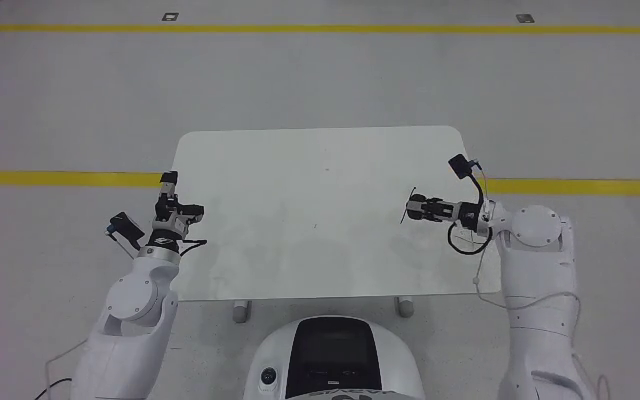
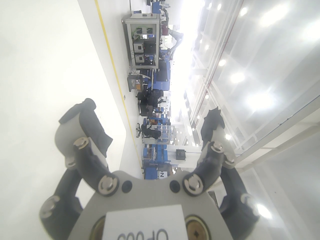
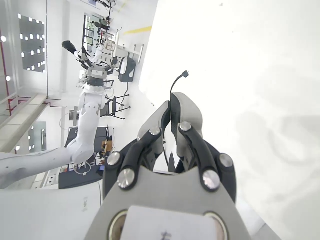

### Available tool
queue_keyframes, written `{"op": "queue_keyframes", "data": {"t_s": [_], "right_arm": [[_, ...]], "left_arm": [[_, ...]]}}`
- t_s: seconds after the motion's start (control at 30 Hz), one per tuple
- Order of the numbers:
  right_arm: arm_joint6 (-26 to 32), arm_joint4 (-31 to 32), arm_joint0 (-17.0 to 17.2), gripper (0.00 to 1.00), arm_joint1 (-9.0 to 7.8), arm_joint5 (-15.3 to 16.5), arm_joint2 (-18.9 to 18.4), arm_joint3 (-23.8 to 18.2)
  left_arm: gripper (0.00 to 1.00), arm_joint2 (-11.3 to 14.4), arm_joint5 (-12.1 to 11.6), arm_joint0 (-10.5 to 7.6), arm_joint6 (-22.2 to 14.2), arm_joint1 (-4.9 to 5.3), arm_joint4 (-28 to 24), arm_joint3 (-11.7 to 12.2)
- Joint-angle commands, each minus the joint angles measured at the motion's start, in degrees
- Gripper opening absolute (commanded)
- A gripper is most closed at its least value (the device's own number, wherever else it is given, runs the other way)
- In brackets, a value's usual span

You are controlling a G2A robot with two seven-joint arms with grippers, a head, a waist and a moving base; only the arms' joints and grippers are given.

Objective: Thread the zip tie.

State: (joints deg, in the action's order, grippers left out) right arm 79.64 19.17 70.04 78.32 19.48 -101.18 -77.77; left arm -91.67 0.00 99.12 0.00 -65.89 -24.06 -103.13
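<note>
A thin black zip tie (image 3: 175, 82) is pinched between the fingers of my right gripper (image 3: 171, 101), its small square head curving out beyond the tips. From above, the right gripper (image 1: 412, 211) hovers over the right side of the white table (image 1: 310, 215), and the zip tie (image 1: 411, 204) shows as a short dark line at its tip. My left gripper (image 1: 168, 181) stands at the table's left edge, pointing away from me. In its own wrist view the left gripper (image 2: 151, 112) is open, nothing between its fingers. The left gripper (image 3: 83, 53) also appears far off in the right wrist view.
The table has rounded corners and a bare white top. Yellow floor lines (image 1: 320, 28) run behind and beside it. Workshop benches and equipment (image 2: 147, 48) stand far in the background.
</note>
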Motion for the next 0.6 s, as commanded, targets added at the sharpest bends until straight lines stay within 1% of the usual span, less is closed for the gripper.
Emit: {"op": "queue_keyframes", "data": {"t_s": [0.0,0.03,0.07,0.1,0.17,0.23,0.3,0.33,0.37,0.4,0.43,0.57], "right_arm": [[0.0,-0.01,0.0,0.0,0.0,0.0,0.0,0.0],[-1.69,-1.67,0.35,0.0,0.06,-0.24,0.04,0.32],[-2.4,-2.03,0.71,0.0,-0.03,-0.04,0.26,0.58],[-3.13,-2.64,0.84,0.0,-0.17,0.0,0.73,0.16],[-3.58,-7.42,1.4,0.0,-0.24,0.0,1.35,0.45],[-5.79,-8.2,2.03,0.0,-0.59,0.0,1.93,-0.78],[-6.89,-10.12,2.69,0.0,-0.84,0.0,2.77,-1.57],[-7.81,-10.66,3.15,0.0,-1.05,0.0,3.25,-2.27],[-8.11,-11.26,3.5,0.0,-1.2,0.0,3.79,-2.57],[-8.37,-11.83,3.73,0.0,-1.37,0.0,4.24,-2.7],[-8.63,-12.74,3.89,0.0,-1.57,0.0,4.88,-2.9],[-8.76,-12.7,3.92,0.0,-1.64,0.0,4.98,-3.01]], "left_arm": [[1.0,0.0,0.0,0.0,0.0,0.0,0.0,0.0],[1.0,0.0,0.0,0.0,0.0,0.0,0.0,0.0],[1.0,0.0,0.0,0.0,0.0,0.0,0.0,0.0],[1.0,0.71,-0.3,-0.28,-1.32,-0.02,0.52,-0.41],[1.0,1.87,-0.79,-0.48,-5.08,-0.01,0.51,-0.7],[1.0,3.61,-0.03,-0.7,-9.31,0.03,0.97,-1.15],[1.0,5.15,0.56,-1.07,-12.17,0.08,2.34,-1.5],[1.0,6.61,1.15,-1.28,-13.32,0.02,3.0,-1.76],[1.0,8.04,1.25,-1.49,-14.8,-0.03,3.31,-2.15],[1.0,8.88,0.95,-1.7,-15.41,-0.08,3.73,-2.12],[1.0,9.14,0.79,-1.74,-15.36,-0.1,3.96,-2.1],[1.0,9.14,0.79,-1.74,-15.36,-0.1,3.96,-2.1]]}}
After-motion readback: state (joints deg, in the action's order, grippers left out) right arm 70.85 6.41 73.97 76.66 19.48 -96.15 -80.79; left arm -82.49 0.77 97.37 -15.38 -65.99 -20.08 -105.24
